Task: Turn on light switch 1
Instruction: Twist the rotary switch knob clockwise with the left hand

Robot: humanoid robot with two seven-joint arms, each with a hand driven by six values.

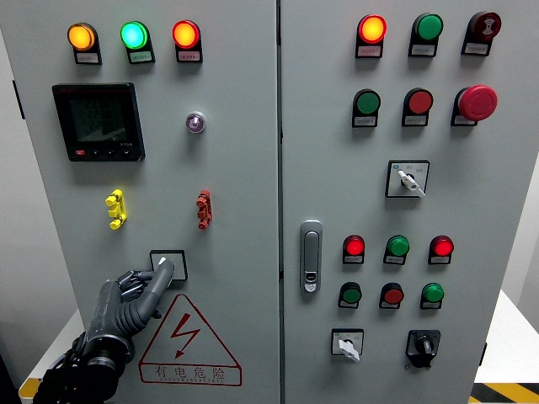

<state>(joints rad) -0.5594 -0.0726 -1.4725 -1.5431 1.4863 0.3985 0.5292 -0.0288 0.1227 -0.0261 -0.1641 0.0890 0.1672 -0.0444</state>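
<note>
Head view: the left hand (135,295) rises from the lower left of the frame against the left door (236,168) of a grey cabinet. One finger (160,276) is stretched out, its tip touching the square switch (168,264) at lower centre of that door; the other fingers are curled in close and hold nothing. The right hand does not appear.

Left door, counted: three lit lamps along the top, amber (82,36), green (134,34) and red-orange (185,34); one dark meter (98,122) at upper left; one small round button (195,123) beside it; one yellow clip (116,209) and one red clip (204,209) at mid-height; one red-bordered warning triangle (187,341) just below the switch.

Right door (497,202), counted: one door handle (311,256) at its left edge; one red mushroom button (477,102) at upper right; two white-handled rotary selectors, one at mid-height (408,178) and one at the bottom (347,342); one black knob (423,345) beside the lower selector. Round lamps and buttons in red and green fill the remaining rows; their labels are too small to read.
</note>
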